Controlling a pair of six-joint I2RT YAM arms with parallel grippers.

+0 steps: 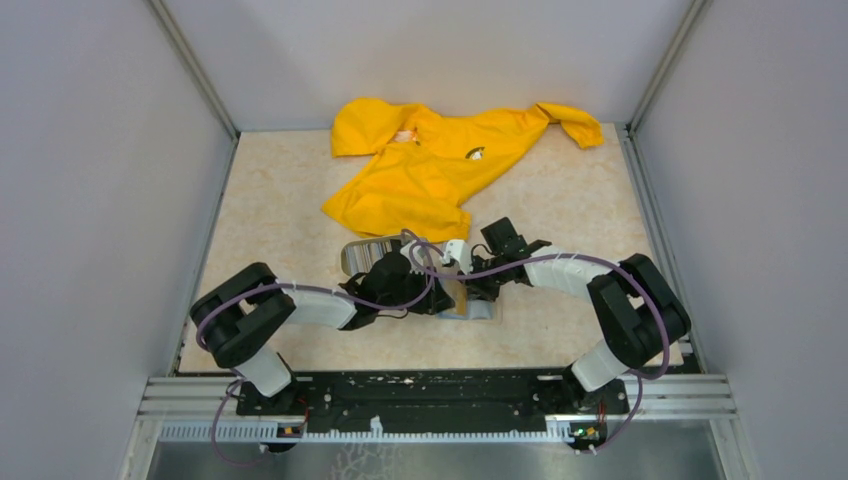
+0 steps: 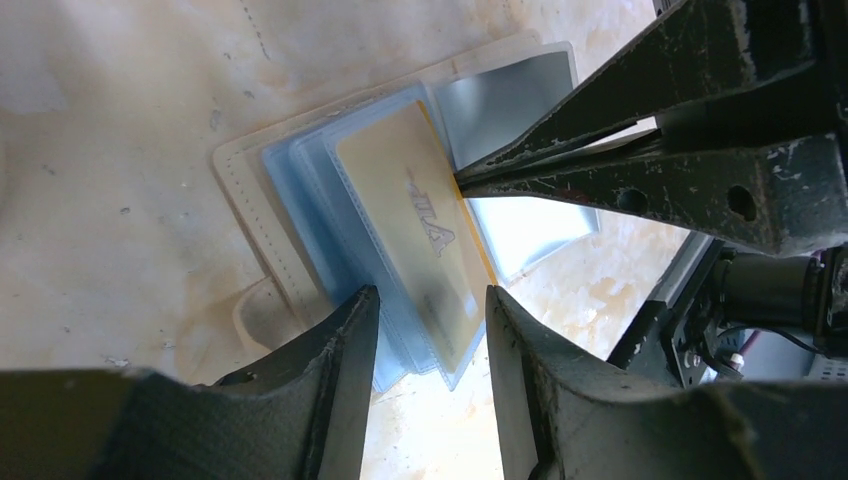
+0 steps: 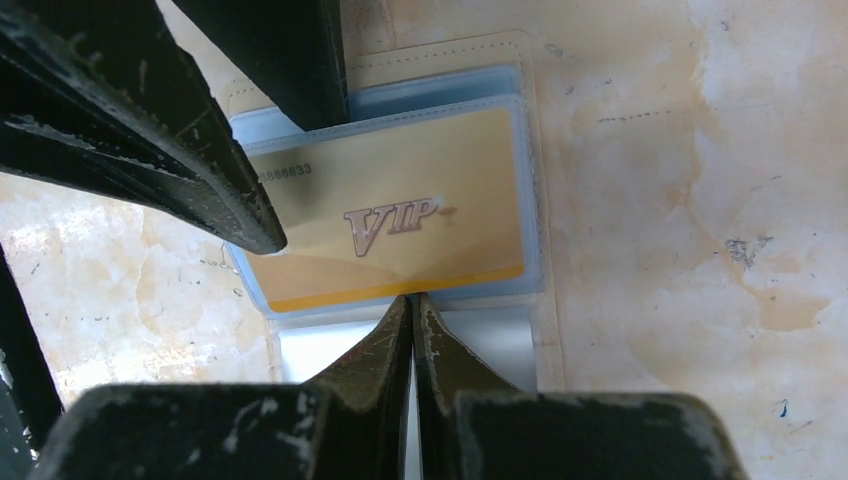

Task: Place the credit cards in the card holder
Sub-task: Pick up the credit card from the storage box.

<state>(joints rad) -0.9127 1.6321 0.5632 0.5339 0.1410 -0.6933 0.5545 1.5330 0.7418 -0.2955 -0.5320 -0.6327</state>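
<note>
Your left tool is about half parted, straddling one short end of the gold VIP card and visibly gripping nothing. That card lies in a clear pocket of the open card holder on the desk, its long axis running away from the left tool at a slant. Your right tool, clenched and empty, touches the card's long edge tip-first, square to it.
</note>
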